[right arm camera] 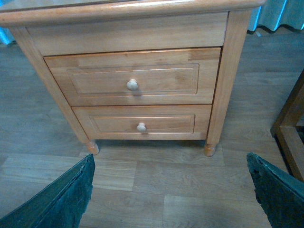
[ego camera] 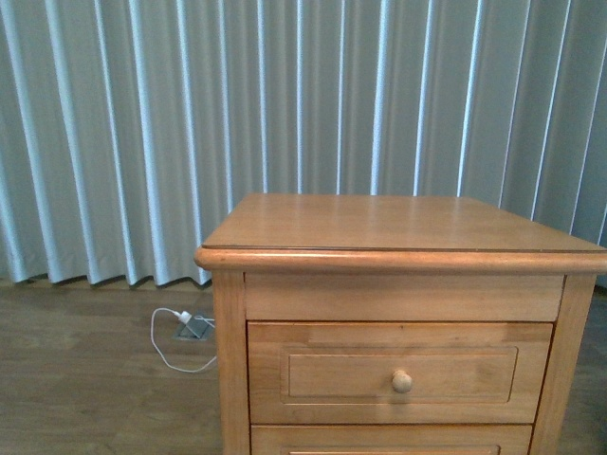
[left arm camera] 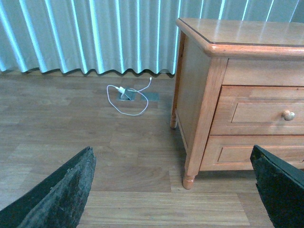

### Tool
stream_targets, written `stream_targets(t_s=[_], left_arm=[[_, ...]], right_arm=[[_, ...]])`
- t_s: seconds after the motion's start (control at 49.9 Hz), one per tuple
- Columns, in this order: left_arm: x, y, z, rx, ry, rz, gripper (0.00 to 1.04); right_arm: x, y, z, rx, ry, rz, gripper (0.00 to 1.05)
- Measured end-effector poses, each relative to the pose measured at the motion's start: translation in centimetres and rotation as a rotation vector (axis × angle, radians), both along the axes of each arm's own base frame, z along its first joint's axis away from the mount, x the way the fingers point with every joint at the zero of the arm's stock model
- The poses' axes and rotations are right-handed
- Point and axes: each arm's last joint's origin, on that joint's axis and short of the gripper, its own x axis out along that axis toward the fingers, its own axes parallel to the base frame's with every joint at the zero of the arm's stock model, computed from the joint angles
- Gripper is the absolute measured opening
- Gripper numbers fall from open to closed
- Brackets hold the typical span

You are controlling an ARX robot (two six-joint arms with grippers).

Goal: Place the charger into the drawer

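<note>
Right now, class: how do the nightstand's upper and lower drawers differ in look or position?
The upper drawer sits just beneath the top rail; the lower drawer sits just above the legs. The upper drawer's front looks taller, the lower drawer's shallower. The front view shows the upper fully, the lower only as a sliver. Both are shut, light-brown wood, each with one round knob.

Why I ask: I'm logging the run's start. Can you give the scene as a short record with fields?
furniture: nightstand on wood floor, curtain behind
drawer: shut, knob free
lower drawer: shut
charger: at the floor outlet beside the nightstand
floor item: white cable beside the nightstand, near the curtain
left end effector: open, empty, above the floor
right end effector: open, empty, facing the drawers
task state: drawer not yet opened
</note>
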Motion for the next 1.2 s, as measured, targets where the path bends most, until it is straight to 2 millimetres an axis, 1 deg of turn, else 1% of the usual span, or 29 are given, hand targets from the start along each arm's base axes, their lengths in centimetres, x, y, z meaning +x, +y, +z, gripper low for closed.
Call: stream_targets(t_s=[0.08, 0.321, 0.401, 0.461, 0.521, 0.581, 0.822, 1.103, 1.163, 1.203], left_arm=[[0.0, 0.0, 0.0, 0.000, 0.000, 0.000, 0.99], [0.0, 0.0, 0.0, 0.000, 0.000, 0.000, 0.99], [0.0, 0.0, 0.0, 0.000, 0.000, 0.000, 0.99], [0.0, 0.0, 0.0, 0.000, 0.000, 0.001, 0.99], [0.0, 0.0, 0.0, 0.000, 0.000, -0.001, 0.99], [0.0, 0.0, 0.0, 0.000, 0.000, 0.000, 0.99], [0.0, 0.0, 0.0, 0.000, 0.000, 0.000, 0.99], [0.0, 0.0, 0.0, 0.000, 0.000, 0.000, 0.99], [0.0, 0.0, 0.0, 0.000, 0.000, 0.000, 0.99], [0.0, 0.0, 0.0, 0.000, 0.000, 0.000, 0.99]], right_arm=[[-0.4, -0.4, 0.1, 0.016, -0.024, -0.024, 0.96], [-0.5, -0.5, 0.1, 0.019, -0.030, -0.031, 0.96], [-0.6, -1.1, -0.2, -0.029, -0.172, -0.105, 0.83], [-0.8, -1.4, -0.3, -0.053, -0.229, -0.140, 0.72], [-1.0, -1.4, -0.3, -0.066, -0.247, -0.136, 0.60], [-1.2, -1.4, -0.6, -0.074, -0.249, -0.133, 0.44], [-1.7, -1.4, -1.6, -0.085, -0.256, -0.132, 0.01], [-2.2, -1.4, -1.6, -0.084, -0.257, -0.132, 0.01], [-2.9, -1.4, -2.1, -0.087, -0.222, -0.130, 0.01], [-3.2, -1.4, -1.9, -0.085, -0.248, -0.130, 0.01]])
